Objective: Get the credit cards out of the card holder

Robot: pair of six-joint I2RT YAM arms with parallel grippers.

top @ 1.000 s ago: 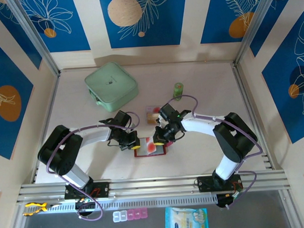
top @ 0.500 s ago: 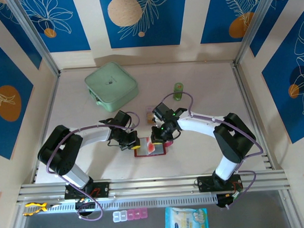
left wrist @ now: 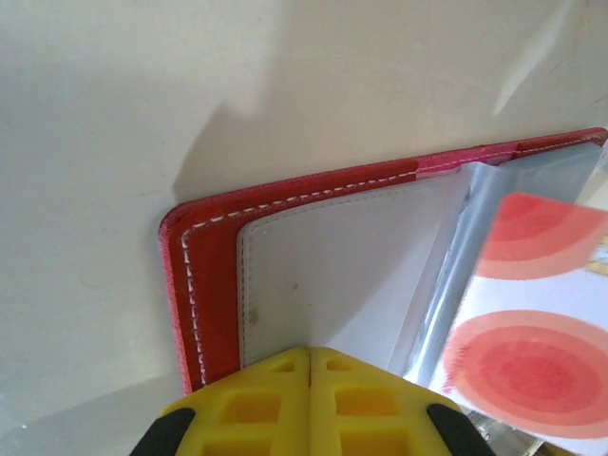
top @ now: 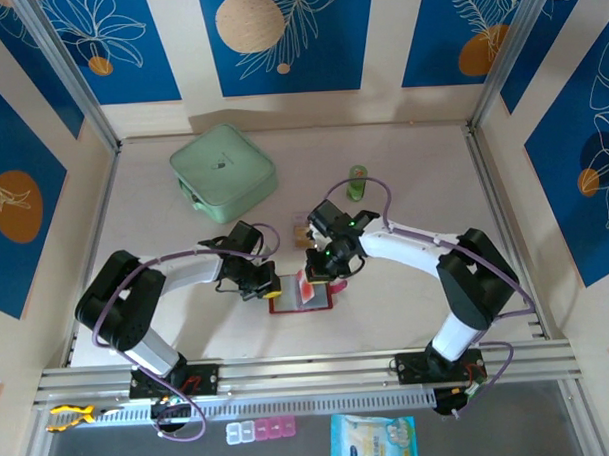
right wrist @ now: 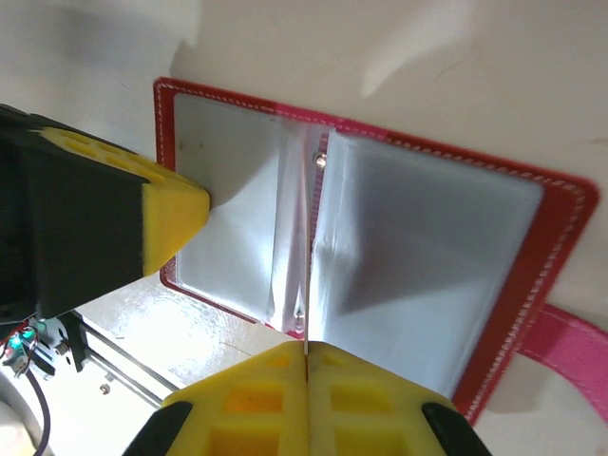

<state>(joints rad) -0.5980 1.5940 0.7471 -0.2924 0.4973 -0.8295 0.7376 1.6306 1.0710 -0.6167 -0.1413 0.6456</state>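
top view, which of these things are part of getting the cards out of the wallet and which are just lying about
Job: open dark red leather-like wallet; thin card with red circles; tan card lying behind it; left gripper; right gripper.
Lying about: mint-green square case; small green bottle; pastel pill box; blue-and-white packet.
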